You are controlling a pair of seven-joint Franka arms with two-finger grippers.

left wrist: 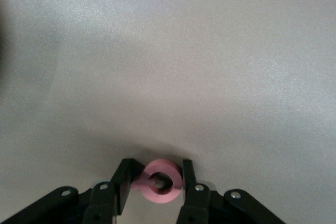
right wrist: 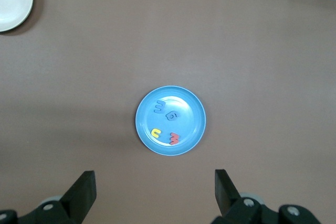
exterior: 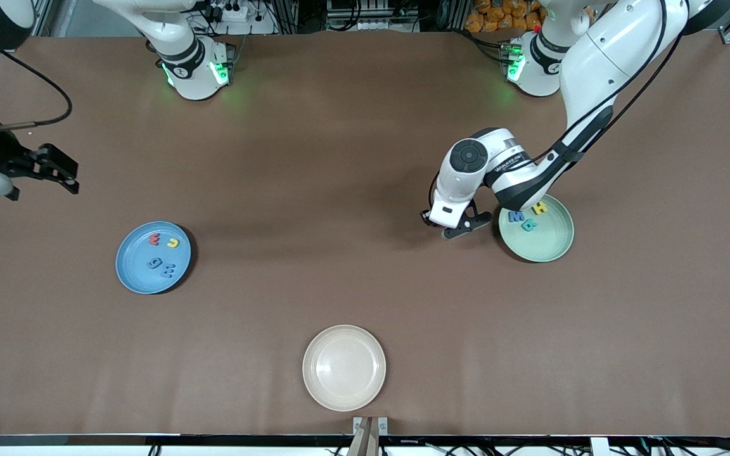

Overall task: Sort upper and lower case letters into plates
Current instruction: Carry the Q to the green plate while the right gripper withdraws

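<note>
Brown matte bench (exterior: 352,190) is carrying three round plates, and both arms are reaching out over it.

Toward the right arm's end, the right tool (exterior: 57,168) is hovering over bare bench with its black fingers (right wrist: 81,192) spread wide apart and gripping nothing. Its wrist view is looking straight down on the round shallow blue plate (exterior: 134,278), which is sitting nearer to the front camera than that tool. Four small foam-like letters are lying inside this plate: a red letter (exterior: 154,239) and a yellow letter (exterior: 173,243) side by side, and, nearer to the front camera, two dark blue letters (exterior: 161,266) close together.

Midway along the bench, the round cream-white plate (exterior: 344,367) is sitting close to the edge nearest the front camera, with nothing in it.

Toward the left arm's end, the left tool (exterior: 460,227) is sitting low at the bench surface, just beside the rim of the round pale mint green plate (exterior: 545,244). In the left wrist view its fingers (left wrist: 123,184) are clenched on a small pink-red ring-shaped foam letter (left wrist: 161,181), which is sitting between them right at the bench surface. Inside the mint plate, three letters are showing near the rim closest to the arm: a blue letter M (exterior: 516,216), a teal letter (exterior: 529,224) just beside it, and a yellow letter H (exterior: 538,208). The left arm's forearm is crossing over the edge of this plate.
</note>
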